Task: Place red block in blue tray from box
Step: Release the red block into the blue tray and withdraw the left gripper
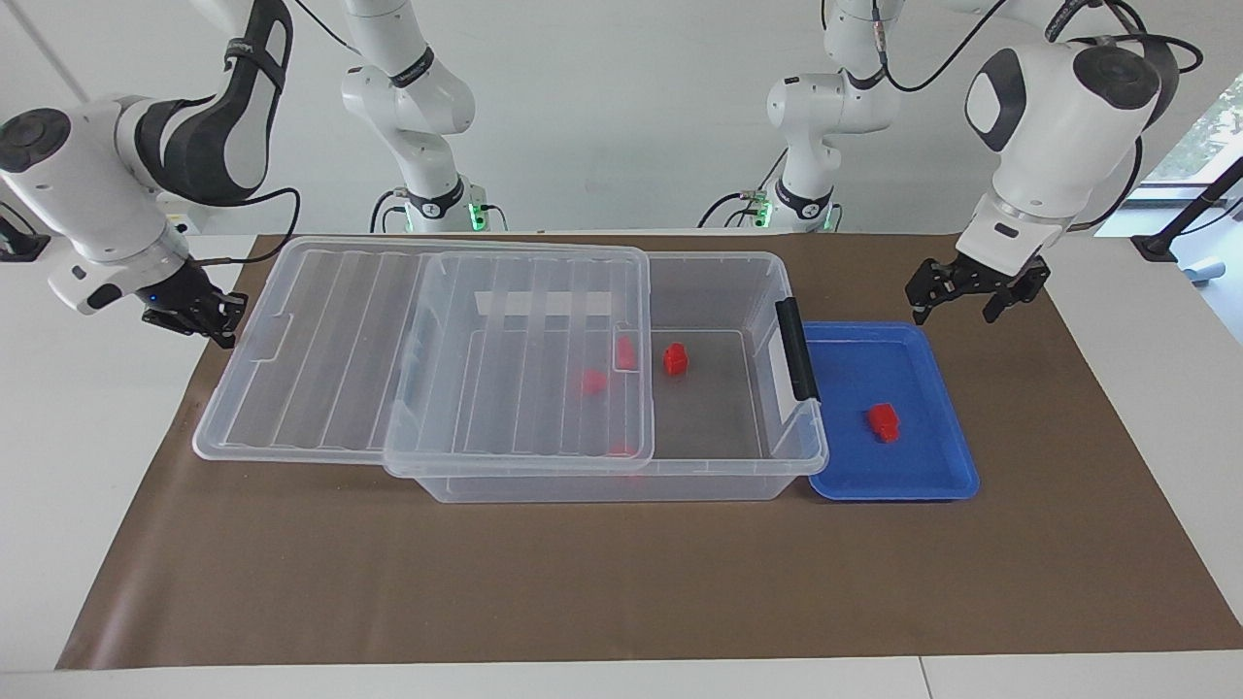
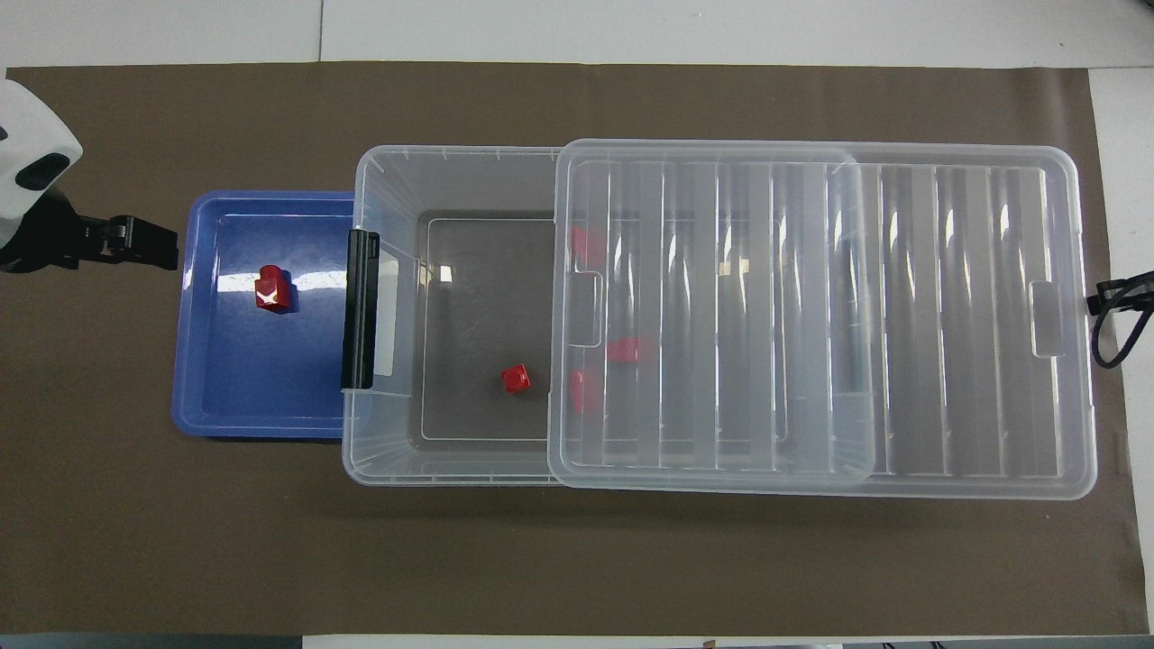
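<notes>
1. I see one red block (image 1: 884, 421) lying in the blue tray (image 1: 940, 482), clear of the rim, so the placing looks done from here.
2. The left gripper (image 1: 963, 299) hangs over the worktop (image 1: 621, 573) just past the tray's outer end, away from the box, its jaws wide apart and holding nothing.
3. The right gripper (image 1: 206, 320) is moving at the right arm's end of the worktop, beside the slid-back lid (image 1: 320, 340), with its jaws together and nothing in them.
4. The box (image 1: 719, 456) sits against the tray, its black handle (image 1: 798, 349) facing it. The lid covers about half the opening.
5. One spare block (image 1: 675, 358) lies in the open part of the box. Two or three more show as red smudges under the lid; I can't count them with confidence through the ribbed plastic.
6. If I judge the step in hand as clearing away, I would lift the left gripper straight up before swinging it, so its jaws never sweep the tray rim and jolt the block.
7. If another block is wanted, I'd go for the uncovered one, coming down vertically between the handle end and the lid's edge, jaws wide until level with it.
</notes>
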Available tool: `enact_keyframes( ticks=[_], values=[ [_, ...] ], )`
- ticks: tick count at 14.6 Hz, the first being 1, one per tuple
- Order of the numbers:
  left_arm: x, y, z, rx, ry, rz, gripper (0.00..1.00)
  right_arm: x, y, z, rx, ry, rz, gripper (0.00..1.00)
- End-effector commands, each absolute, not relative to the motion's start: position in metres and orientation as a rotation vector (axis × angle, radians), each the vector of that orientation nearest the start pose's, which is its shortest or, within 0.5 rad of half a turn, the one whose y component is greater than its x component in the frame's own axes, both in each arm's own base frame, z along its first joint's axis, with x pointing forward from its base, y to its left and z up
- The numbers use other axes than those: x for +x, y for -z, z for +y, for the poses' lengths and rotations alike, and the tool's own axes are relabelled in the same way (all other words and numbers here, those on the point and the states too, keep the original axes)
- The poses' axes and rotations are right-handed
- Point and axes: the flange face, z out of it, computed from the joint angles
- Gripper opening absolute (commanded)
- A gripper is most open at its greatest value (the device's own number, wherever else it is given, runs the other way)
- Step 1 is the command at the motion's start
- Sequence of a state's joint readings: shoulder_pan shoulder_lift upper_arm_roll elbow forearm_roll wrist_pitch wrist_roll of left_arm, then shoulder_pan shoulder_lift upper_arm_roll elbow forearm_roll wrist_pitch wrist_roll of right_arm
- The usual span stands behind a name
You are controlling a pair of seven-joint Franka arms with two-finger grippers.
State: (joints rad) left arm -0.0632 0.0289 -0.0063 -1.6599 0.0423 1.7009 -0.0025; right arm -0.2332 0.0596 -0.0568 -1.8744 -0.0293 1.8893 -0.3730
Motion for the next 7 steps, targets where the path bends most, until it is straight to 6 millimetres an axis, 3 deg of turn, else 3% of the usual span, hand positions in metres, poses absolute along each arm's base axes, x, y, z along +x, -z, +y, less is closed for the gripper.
enact_keyframes(
  ticks=[1, 5, 7],
  values=[
    [0.558, -0.594, -0.026, -3.130, -0.002, 0.107, 1.00, 0.549, -0.472, -0.140, -3.167, -0.064, -0.134, 0.00],
    [0.544, -0.592, -0.028, -3.133, -0.019, 0.111, 1.00, 0.552, -0.472, -0.121, -3.165, -0.075, -0.093, 0.00],
    [0.542, -0.589, -0.029, -3.136, -0.019, 0.113, 1.00, 0.557, -0.472, -0.097, -3.162, -0.073, -0.080, 0.00]
  ],
)
